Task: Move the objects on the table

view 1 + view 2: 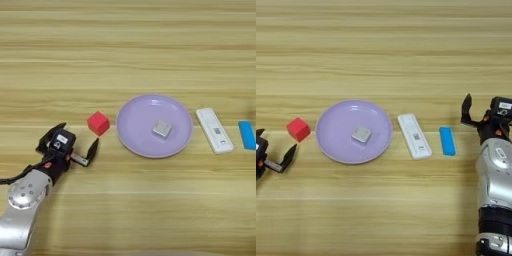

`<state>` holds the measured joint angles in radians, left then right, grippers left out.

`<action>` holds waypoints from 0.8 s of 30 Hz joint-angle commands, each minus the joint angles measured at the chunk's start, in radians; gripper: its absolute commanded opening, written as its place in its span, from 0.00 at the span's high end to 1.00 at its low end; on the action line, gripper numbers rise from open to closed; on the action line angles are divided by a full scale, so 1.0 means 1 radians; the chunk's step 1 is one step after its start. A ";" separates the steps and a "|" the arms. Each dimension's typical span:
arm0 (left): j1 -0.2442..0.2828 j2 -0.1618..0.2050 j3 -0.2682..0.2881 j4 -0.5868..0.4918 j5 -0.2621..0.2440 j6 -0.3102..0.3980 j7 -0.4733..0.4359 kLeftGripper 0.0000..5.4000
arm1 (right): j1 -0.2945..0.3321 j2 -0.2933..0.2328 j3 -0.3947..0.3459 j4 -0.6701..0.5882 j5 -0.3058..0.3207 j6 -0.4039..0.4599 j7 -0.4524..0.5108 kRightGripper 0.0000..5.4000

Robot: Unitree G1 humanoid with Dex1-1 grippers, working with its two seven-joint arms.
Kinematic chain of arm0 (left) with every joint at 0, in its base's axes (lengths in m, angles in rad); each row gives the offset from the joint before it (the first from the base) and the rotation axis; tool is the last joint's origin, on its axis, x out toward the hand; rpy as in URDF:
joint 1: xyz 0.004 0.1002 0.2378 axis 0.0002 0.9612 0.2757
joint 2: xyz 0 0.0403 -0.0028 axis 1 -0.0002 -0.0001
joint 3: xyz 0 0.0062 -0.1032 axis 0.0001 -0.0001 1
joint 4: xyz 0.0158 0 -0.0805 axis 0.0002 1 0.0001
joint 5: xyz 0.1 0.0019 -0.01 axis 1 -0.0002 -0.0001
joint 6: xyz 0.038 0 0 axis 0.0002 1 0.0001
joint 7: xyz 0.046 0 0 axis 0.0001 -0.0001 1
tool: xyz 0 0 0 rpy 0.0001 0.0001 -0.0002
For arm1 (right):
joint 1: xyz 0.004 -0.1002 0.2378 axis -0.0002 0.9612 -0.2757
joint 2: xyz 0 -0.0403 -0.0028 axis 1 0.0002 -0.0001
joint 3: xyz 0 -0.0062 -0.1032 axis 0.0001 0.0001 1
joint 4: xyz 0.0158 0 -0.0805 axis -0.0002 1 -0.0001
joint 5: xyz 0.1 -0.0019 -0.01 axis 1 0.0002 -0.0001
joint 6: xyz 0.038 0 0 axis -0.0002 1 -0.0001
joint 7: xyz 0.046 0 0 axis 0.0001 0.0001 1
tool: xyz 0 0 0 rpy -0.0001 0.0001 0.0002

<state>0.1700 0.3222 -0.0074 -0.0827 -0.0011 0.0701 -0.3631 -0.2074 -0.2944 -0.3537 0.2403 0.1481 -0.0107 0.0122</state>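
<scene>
At the far left I have my left hand (77, 142) low over the bench (128, 50), its two black fingers spread wide apart and holding nothing. The small red cube (98, 123) sits just beside it, at about 1 o'clock from the fingertips, apart from them and not between them. I judge that this cube is what the hand is lined up for.

Next to the right comes the round lilac plate (135, 137), close to the cube at its 3 o'clock. The small silver-grey block (162, 128) lies inside the plate, a little right of its middle. At 3 o'clock from the plate, near its rim but not touching, the flat white device (414, 136) lies with its long side pointing to about 11 o'clock. Just beside it, more to the right, is a small blue bar (446, 140).

At the far right my right hand (476, 114) waits near the picture edge, at about 2 o'clock from the blue bar. I see one black finger clearly, but I cannot tell how its fingers stand.

The risk I see: if the left hand goes forward off line, one finger can push the cube toward the plate instead of closing around it. The cube is small, so it may also turn and slip out.
</scene>
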 commanded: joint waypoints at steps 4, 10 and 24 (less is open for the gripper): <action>-0.009 0.016 -0.031 0.044 0.026 -0.010 -0.007 0.00 | -0.011 0.005 0.003 -0.007 0.005 0.015 -0.009 0.00; -0.034 0.008 -0.058 0.119 0.046 -0.022 0.002 0.00 | -0.011 0.006 0.004 -0.013 0.005 0.019 -0.013 0.00; -0.098 -0.004 -0.082 0.282 0.037 -0.070 -0.001 0.00 | -0.007 0.010 0.008 -0.026 0.005 0.027 -0.015 0.00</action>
<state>0.0512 0.3218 -0.0716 0.1361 0.0176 -0.0299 -0.3570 -0.2074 -0.2918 -0.3478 0.2309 0.1482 -0.0065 0.0055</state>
